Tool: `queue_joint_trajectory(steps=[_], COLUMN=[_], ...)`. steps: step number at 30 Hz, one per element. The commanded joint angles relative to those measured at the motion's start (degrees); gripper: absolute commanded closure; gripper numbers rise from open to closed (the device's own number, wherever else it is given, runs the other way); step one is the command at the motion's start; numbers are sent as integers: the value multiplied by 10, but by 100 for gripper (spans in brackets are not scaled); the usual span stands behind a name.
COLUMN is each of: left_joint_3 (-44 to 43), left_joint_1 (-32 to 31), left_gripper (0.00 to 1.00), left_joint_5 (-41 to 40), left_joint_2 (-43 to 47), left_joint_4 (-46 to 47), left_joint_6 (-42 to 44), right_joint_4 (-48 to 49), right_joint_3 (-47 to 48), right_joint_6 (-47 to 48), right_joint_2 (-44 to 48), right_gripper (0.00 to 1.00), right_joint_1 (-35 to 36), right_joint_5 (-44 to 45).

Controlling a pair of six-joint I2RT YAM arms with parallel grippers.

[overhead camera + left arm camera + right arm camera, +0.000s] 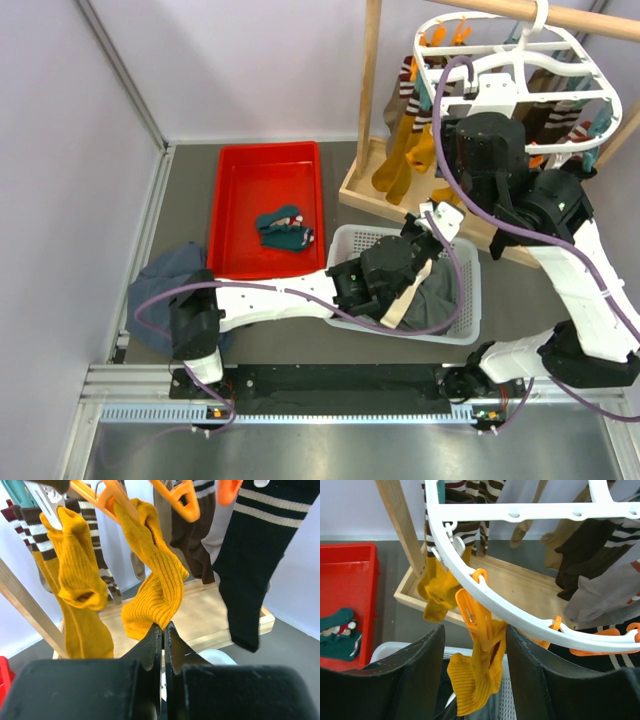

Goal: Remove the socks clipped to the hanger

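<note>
Overall, grey table (190, 200) and lilac walls (260, 70) surround the hanger (545, 511).

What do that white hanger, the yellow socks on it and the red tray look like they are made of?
The hanger looks like smooth, glossy moulded plastic: even white, rounded edges, neat holes. The yellow socks are a ribbed knit, probably cotton or a blend; the ridges show, the fibre does not. The red tray seems hard plastic, with uniform colour and a faint sheen.
</note>
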State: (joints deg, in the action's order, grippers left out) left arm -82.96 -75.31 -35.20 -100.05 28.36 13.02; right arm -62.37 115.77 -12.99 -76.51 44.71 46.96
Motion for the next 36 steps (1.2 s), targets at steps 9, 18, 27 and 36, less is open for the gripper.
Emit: queue_joint_trajectory(steps=[9,18,27,36], left_joint_3=[-14,-13,-11,42], left_joint_1=[-12,-15,-15,-12], left_gripper=[100,100,100,100], left_joint_5=[-20,-20,-24,-62], left_joint_2=[-5,-3,-1,14], left_joint_4=[51,53,51,72], left_joint_6=[33,35,32,5], right_joint_4=[16,61,107,161], right_joint_3=[4,-10,-39,-68], right_joint_6=[45,76,93,97], right_joint_2=[-47,-51,-25,18], right_gripper=[48,60,87,92], right_joint_1=[22,21,22,20], right_joint_5=[122,179,162,104])
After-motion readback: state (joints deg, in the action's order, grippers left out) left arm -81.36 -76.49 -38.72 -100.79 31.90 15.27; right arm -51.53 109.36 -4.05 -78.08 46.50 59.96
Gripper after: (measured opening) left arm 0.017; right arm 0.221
